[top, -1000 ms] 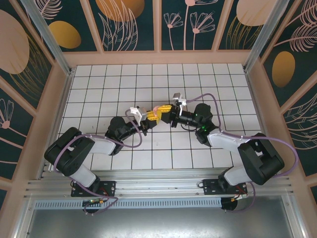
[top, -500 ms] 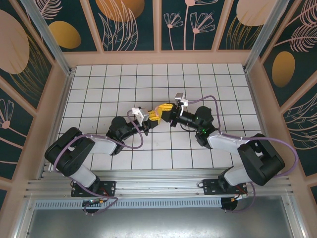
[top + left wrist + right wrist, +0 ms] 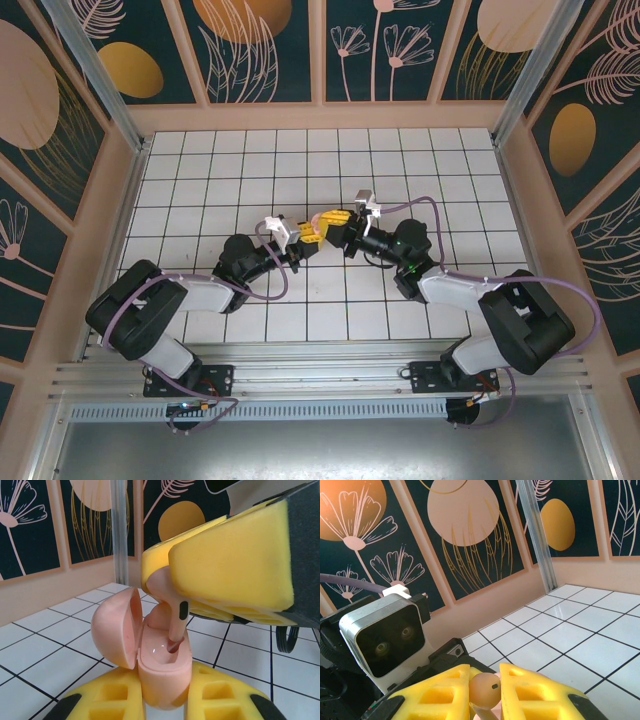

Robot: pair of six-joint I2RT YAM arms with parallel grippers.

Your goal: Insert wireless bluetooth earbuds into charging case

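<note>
My left gripper [image 3: 165,687] is shut on the pale pink charging case [image 3: 162,672], which stands upright with its lid [image 3: 114,627] swung open to the left. My right gripper [image 3: 486,692] is shut on a pink earbud [image 3: 486,689], pinching its round head. In the left wrist view that earbud [image 3: 175,617] hangs stem-down from the right gripper's yellow fingers [image 3: 235,555], its tip inside the case's near socket. A pink bump [image 3: 159,616] behind it may be a second earbud seated in the case. From above, both grippers [image 3: 308,231] [image 3: 334,219] meet fingertip to fingertip over mid-table.
The white tiled floor [image 3: 240,170] spreads around the arms, fenced by a peach-framed wall of dark floral panels [image 3: 260,60]. The left wrist camera housing [image 3: 385,640] sits just beyond my right fingers. Purple cables [image 3: 420,205] loop off both wrists.
The two grippers have stayed pressed together at mid-table, with only slight shifts. Both grips are unchanged.
</note>
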